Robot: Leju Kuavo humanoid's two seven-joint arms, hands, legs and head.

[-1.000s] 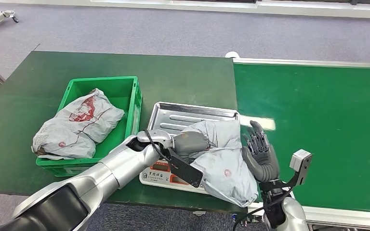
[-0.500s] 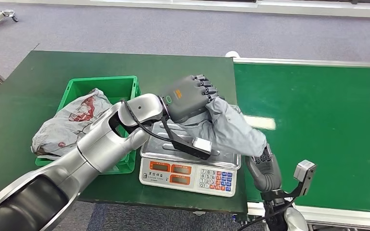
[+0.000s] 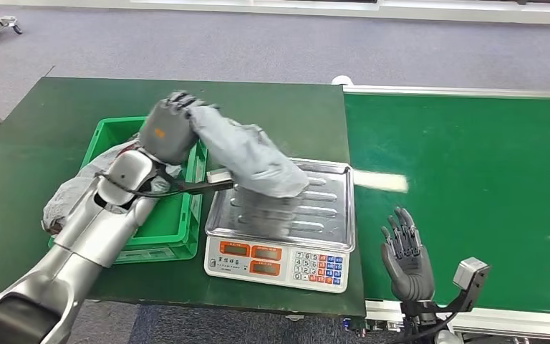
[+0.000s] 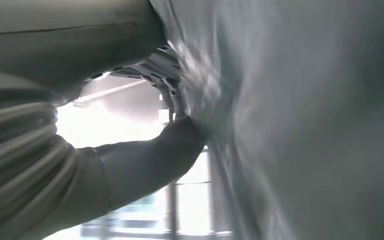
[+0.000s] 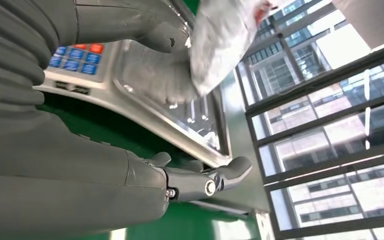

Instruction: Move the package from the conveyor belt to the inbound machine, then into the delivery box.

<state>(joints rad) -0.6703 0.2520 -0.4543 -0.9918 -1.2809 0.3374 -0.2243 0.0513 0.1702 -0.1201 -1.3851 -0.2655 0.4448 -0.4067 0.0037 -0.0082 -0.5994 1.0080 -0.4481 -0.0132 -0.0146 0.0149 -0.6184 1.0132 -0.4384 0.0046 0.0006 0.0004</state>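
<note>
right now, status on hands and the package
Left hand holds the grey package in the air between scale tray and green crate. Right hand open beside the scale. Another package sits in the crate.

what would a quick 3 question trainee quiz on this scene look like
1. True or false: the left hand holds the grey package in the air above the scale tray.
2. What already lies in the green crate?
A. a cardboard box
B. another grey package
C. a bottle
3. Fill in: the right hand is ____, fingers apart, holding nothing, beside the scale.

Key: 1 true; 2 B; 3 open.
</note>
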